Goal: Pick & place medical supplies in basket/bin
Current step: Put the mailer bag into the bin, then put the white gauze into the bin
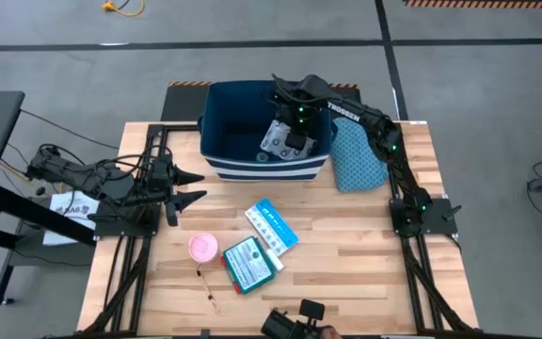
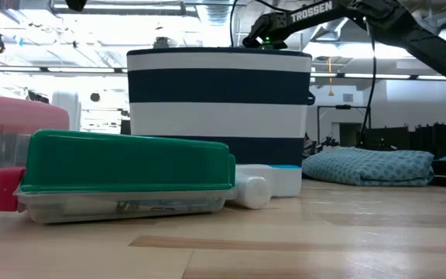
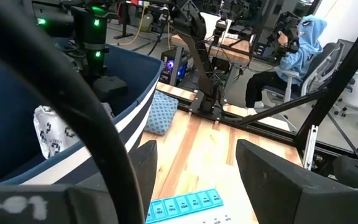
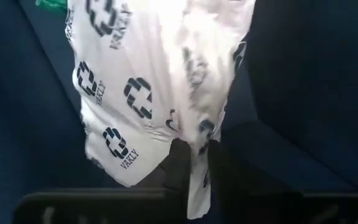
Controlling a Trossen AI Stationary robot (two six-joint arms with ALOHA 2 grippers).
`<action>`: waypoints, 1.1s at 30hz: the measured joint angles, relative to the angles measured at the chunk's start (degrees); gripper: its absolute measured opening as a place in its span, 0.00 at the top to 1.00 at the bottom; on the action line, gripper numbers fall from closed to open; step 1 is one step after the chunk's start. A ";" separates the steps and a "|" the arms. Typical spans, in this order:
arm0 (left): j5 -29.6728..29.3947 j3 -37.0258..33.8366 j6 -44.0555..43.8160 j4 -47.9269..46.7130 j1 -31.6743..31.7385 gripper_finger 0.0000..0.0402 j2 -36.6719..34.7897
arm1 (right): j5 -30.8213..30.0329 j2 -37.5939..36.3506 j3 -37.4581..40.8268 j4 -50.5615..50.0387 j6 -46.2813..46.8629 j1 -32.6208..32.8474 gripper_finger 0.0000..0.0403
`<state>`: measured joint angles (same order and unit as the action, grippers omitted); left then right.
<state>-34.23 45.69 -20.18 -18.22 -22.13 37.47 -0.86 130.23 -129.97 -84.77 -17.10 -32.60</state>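
The navy bin (image 1: 243, 127) with white stripes stands at the table's far middle. My right gripper (image 1: 294, 141) reaches down into it, shut on the white ring-patterned pouch (image 4: 148, 81). A small green roll (image 1: 263, 157) lies inside the bin. My left gripper (image 1: 191, 186) is open and empty at the table's left, level with the bin's near left corner. On the table nearer the front lie the light-blue and white pill organizer, the teal flat box (image 1: 250, 264), the clear tub with a pink lid (image 1: 203, 248) and the thin swab stick (image 1: 207, 287). My right gripper pinches the pouch's bunched end (image 4: 194, 149) between its two fingers (image 4: 179, 168). The fingers come from above, pointing down into the bin. The pouch hangs below them inside the bin's walls, crumpled; whether its lower end rests on the bottom does not show.
The teal dotted cloth (image 1: 356, 155) lies bunched against the bin's right side. A person in a light-blue hood (image 3: 300, 46) sits on a chair beyond the table. Bare wood lies between the bin and the loose supplies.
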 joint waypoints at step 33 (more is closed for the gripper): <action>-2.35 0.00 1.31 -0.74 0.00 0.48 0.03 | -0.73 0.00 0.02 0.01 0.61 0.74 0.48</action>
<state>-36.57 45.69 -18.88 -18.96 -22.13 37.50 -1.58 130.23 -129.95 -84.77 -16.50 -31.86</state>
